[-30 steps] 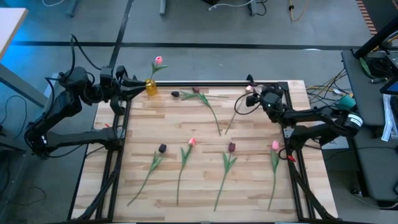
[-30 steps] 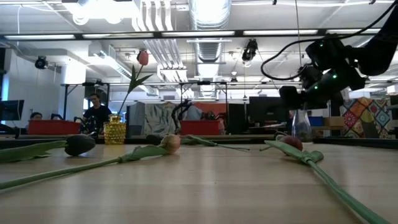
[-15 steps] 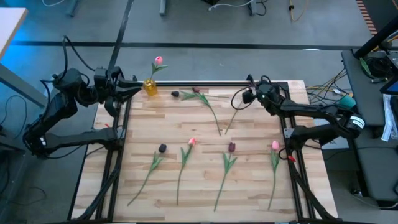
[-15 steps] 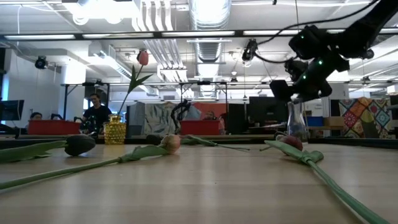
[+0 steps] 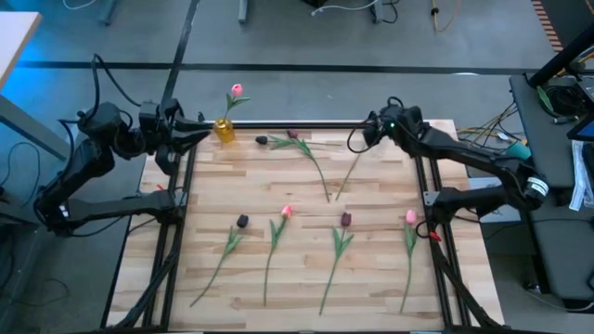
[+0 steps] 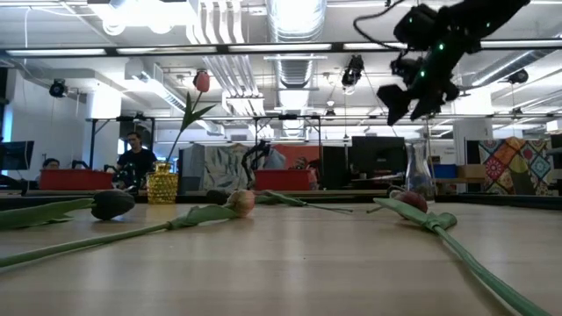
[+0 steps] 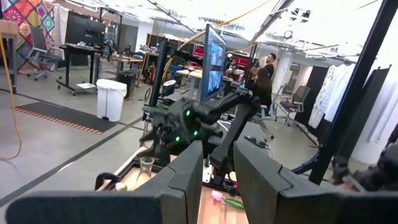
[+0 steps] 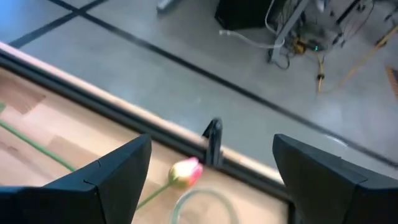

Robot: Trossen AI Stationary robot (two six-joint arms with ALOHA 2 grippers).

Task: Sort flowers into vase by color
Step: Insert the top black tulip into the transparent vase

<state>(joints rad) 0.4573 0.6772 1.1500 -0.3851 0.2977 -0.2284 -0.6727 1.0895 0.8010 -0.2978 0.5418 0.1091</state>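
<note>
Wooden counter (image 5: 306, 199) carries the flowers (image 5: 283, 232): four tulips in a near row, more at the far edge. We see one pink tulip (image 5: 236, 90) upright in a yellow vase (image 5: 225, 129). Right end effector (image 5: 371, 129), fingers apart and empty, hovers above a clear vase (image 6: 421, 175). Left end effector (image 5: 200, 128), fingers slightly apart, waits high up at the left.

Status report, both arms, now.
Right gripper open, empty, above the clear vase. Left gripper open, idle high up, away from the yellow vase, one pink tulip in it. Seven tulips on the table, unsorted.
</note>
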